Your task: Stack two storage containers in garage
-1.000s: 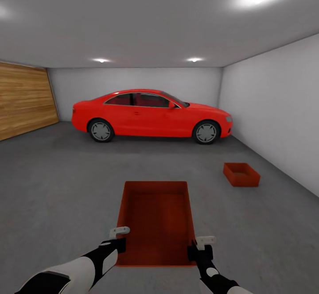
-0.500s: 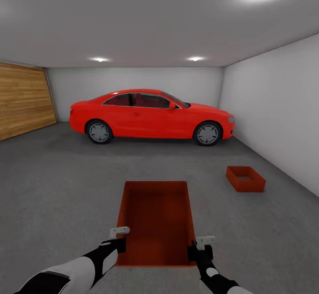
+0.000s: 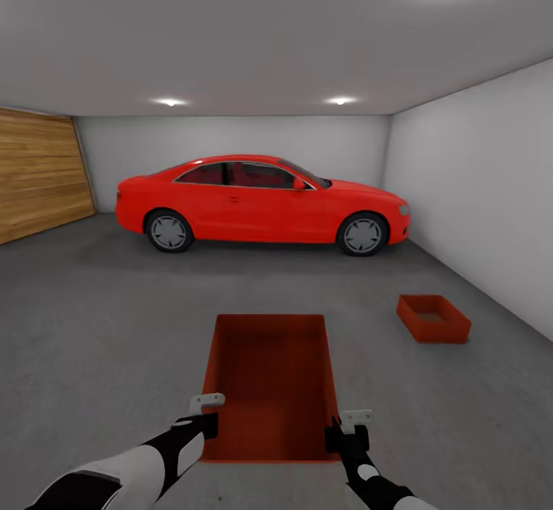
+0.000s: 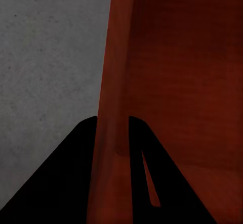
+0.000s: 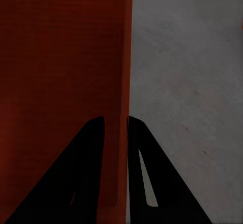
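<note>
While both arms are reaching forward from the robot's trunk, an orange-red rectangular plastic storage container (image 3: 269,383), lidless and with slightly tapered walls, is being carried level between them above the dark grey mottled concrete floor (image 3: 100,326) of the garage. In the head view, the left gripper (image 3: 206,415) is clamping the container's left side wall near its nearest corner, and the right gripper (image 3: 343,432) is clamping the right side wall at the matching point. The left wrist view is showing the wall's rim running between the two dark fingers (image 4: 66,183), which are pinched onto it; the right wrist view is showing the same arrangement, with fingers (image 5: 86,178) closed on either face of the wall. Gripping opposite walls is likely keeping the open bin balanced and its mouth facing upward during transport.

A second identical orange-red bin (image 3: 433,318) is resting upright on the concrete, ahead and to the right, near the plain pale grey side wall (image 3: 476,187). It is probably serving as the base of the intended stack, so the carried bin is judged to need steering toward it. A glossy red car (image 3: 261,203) is standing across the far end of the room, well beyond both bins, and a horizontal wood-plank door (image 3: 38,176) is occupying the left side.
</note>
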Robot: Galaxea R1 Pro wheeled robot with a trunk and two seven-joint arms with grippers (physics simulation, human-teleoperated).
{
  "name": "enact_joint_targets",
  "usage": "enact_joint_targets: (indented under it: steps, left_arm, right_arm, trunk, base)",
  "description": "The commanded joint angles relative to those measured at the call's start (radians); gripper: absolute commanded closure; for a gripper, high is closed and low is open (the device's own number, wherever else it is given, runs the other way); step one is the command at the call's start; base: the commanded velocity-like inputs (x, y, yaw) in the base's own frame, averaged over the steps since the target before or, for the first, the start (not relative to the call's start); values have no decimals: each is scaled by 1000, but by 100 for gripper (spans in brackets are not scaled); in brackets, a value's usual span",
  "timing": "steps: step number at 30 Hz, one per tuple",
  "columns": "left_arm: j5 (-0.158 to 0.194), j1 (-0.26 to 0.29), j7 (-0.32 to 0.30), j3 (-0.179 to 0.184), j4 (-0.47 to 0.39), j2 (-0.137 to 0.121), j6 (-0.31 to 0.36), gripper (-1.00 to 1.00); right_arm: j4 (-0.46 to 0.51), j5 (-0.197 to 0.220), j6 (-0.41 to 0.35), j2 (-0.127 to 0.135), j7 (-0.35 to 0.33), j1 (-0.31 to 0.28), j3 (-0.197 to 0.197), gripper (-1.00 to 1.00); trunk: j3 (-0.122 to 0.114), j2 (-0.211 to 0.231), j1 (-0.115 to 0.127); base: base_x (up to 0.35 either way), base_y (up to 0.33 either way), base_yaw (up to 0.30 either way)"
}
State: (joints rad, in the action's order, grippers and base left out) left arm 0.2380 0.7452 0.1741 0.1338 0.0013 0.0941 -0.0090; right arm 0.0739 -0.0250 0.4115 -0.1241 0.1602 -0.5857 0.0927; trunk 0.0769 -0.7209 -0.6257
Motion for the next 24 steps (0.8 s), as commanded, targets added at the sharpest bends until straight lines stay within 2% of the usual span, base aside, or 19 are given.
enact_joint_targets:
  steps: [1,24]
  left_arm:
    - [1,2,7,-49,-3,-7,0,100]
    - [1,2,7,-49,-3,-7,0,100]
  right_arm:
    - [-2,2,1,11,12,0,-1,100]
    - [-2,2,1,11,11,0,-1,100]
  trunk:
    - [2,-1,-1]
    - [2,-1,-1]
  base:
    - [322,0,0]
    - [322,0,0]
